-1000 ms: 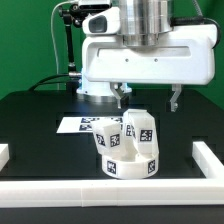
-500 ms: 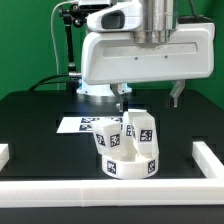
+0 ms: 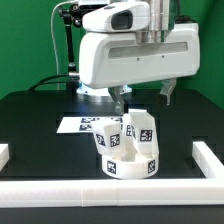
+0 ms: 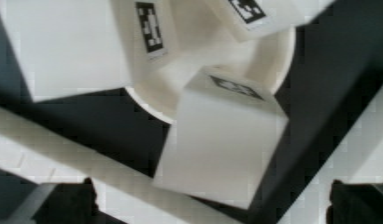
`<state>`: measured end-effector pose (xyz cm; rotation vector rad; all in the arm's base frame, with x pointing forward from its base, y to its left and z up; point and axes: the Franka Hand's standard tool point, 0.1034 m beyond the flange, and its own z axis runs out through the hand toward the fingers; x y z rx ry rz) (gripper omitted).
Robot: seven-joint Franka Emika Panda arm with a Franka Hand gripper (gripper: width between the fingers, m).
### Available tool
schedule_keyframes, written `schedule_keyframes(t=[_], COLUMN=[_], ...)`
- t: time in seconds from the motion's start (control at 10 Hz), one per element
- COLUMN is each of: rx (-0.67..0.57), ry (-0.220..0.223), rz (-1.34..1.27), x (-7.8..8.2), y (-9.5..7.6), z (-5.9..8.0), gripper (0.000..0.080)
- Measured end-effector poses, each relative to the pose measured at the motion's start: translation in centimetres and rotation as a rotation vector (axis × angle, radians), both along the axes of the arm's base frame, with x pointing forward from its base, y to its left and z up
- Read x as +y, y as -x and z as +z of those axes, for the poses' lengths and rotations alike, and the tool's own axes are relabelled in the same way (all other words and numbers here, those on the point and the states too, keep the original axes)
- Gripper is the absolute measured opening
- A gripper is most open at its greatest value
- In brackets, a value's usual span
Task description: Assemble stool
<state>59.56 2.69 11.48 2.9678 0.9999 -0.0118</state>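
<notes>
Below the wide-open claw [image 3: 146,97], stool [image 3: 128,150] on the black table [image 3: 40,120], untouched

We see the marker board [image 3: 82,125] partly hidden behind the stool [image 3: 127,150]. The arm's upper part runs off the exterior view's top edge. In the wrist view, the stool's legs [image 4: 220,150] are cut off and blurred, their tags unreadable.

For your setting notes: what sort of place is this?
Probably a robotics lab test bench: a black table edged by white border rails, a marker board, tagged stool parts, and a green backdrop.
</notes>
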Motion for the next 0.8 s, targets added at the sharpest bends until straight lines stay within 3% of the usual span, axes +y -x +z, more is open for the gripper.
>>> schedule_keyframes(t=[0.3, 0.8], rx=[0.01, 0.019], ry=[0.017, 0.05], rz=[0.336, 0.615], x=[-0.21, -0.74], y=[0.17, 0.23], z=[-0.17, -0.42], gripper=[0.0649, 0.0649])
